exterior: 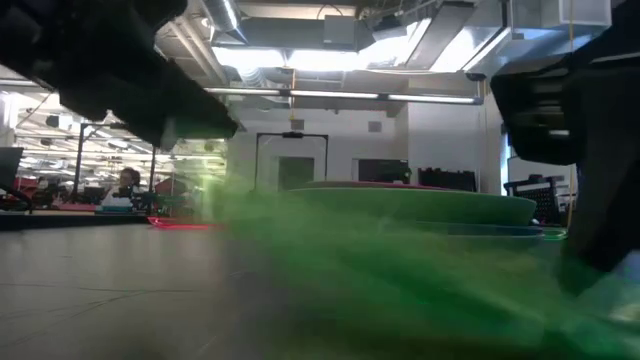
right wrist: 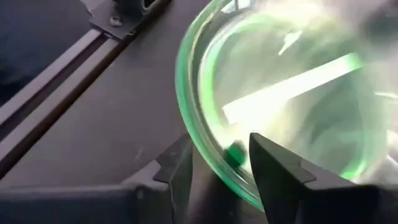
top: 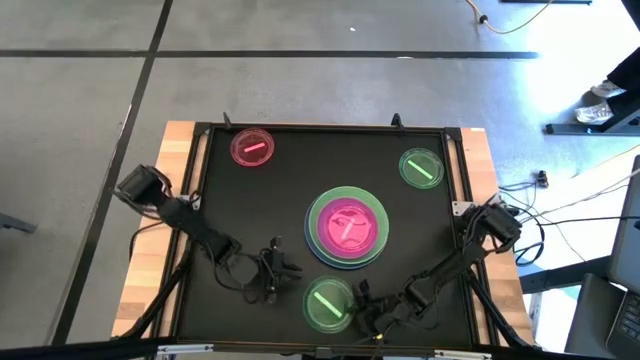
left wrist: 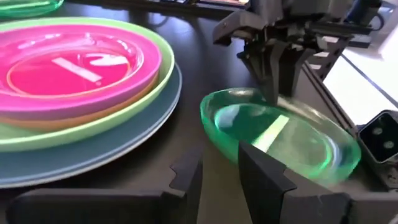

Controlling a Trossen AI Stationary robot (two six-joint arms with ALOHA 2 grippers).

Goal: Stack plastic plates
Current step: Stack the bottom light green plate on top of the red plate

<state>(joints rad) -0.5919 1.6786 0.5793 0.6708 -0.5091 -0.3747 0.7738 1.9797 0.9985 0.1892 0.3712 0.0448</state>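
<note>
Pink and translucent, a small plate [top: 251, 148] sits at the table's upper left. Lower left, the left gripper [top: 270, 276] hangs released, holding nothing. At centre, the stack [top: 347, 227] shows a pink plate on top. Bottom centre, the right gripper [top: 362, 297] is open at the rim of a green plate [top: 329, 302]. Another green plate [top: 421, 167] lies upper right.

Looking like an open-plan robotics lab: exposed ceiling ducts [exterior: 340, 35] and strip lights [exterior: 300, 60] running across the upper frame, concrete floor [top: 300, 60] surrounding the black-topped table [top: 300, 220], cables [top: 585, 195] trailing at right.
</note>
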